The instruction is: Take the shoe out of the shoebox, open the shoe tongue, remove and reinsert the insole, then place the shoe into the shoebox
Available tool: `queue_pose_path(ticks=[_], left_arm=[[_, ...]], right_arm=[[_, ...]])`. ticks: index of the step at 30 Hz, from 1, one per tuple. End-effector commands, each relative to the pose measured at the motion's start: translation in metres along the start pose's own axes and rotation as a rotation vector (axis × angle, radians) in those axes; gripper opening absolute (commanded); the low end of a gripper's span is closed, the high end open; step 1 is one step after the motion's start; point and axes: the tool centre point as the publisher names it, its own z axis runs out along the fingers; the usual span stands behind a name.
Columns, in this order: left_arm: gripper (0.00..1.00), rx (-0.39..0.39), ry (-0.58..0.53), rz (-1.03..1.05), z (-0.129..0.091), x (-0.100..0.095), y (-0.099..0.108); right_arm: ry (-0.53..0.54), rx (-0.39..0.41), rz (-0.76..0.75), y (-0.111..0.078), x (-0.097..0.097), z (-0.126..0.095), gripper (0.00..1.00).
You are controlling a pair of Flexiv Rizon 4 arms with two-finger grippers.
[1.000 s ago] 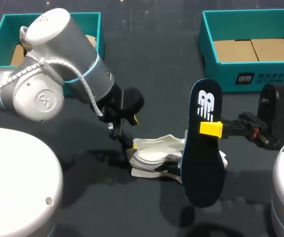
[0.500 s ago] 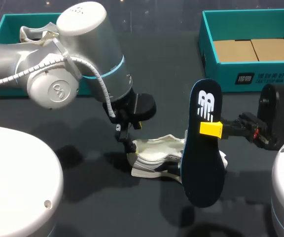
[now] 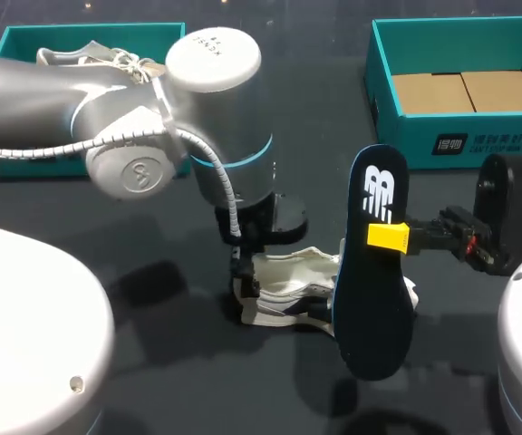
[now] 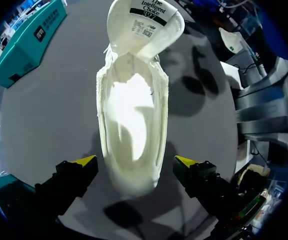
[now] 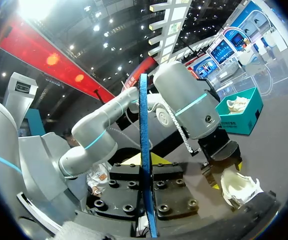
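Note:
The white shoe [image 3: 284, 288] lies on the dark table, its tongue [image 4: 148, 22] folded forward and the inside bare. My left gripper [image 4: 135, 161] hangs open just above the heel, one yellow-tipped finger [image 4: 85, 162] on each side and neither touching the shoe [image 4: 131, 100]. In the head view it [image 3: 246, 272] is visible below its wrist. My right gripper [image 3: 397, 237] is shut on the dark blue insole [image 3: 374, 272], holding it upright beside the shoe's toe. The right wrist view shows the insole [image 5: 145, 150] edge-on between the pads [image 5: 166, 192], with the shoe [image 5: 240, 187] ahead.
A teal shoebox [image 3: 460, 140] with a cardboard floor stands at the back right. Another teal box [image 3: 16, 45] at the back left holds a second white shoe [image 3: 89, 56]. My left arm's big elbow [image 3: 152, 136] reaches over the table's left half.
My left arm has swung to the right and brought its open gripper over the shoe's heel. The right arm and the insole have stayed put.

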Motion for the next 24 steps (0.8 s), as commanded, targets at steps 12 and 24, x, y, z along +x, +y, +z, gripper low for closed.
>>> queue_pose_path(ticks=[12,24], left_arm=[[1.0,-0.057,0.001,-0.005,0.008,-0.005,-0.008],[0.97,-0.027,-0.019,-0.012,-0.017,-0.023,-0.03]], right_arm=[[-0.081,-0.005,-0.001,-0.002,0.008,-0.001,0.0],[-0.081,-0.005,-0.001,-0.002,0.008,-0.001,0.0]])
